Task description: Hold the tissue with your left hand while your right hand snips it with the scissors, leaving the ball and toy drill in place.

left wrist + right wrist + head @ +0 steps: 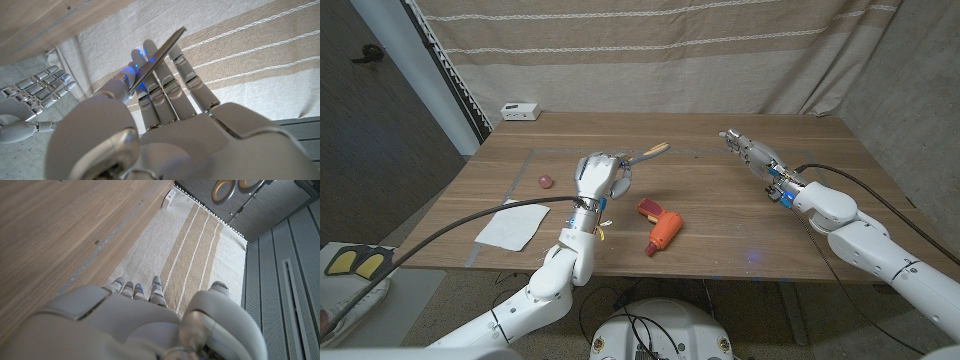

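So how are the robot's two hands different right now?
The left hand, raised over the middle of the wooden table, holds a thin metal-bladed tool against its fingers; the right hand holds nothing. The left hand is nearer the orange toy drill and white tissue; the right hand is off to the far side. Both are white and hover above the table.

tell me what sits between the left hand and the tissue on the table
The arm's black cable: in the head view it crosses the bare wood between the left hand, gripping the scissors, and the tissue.
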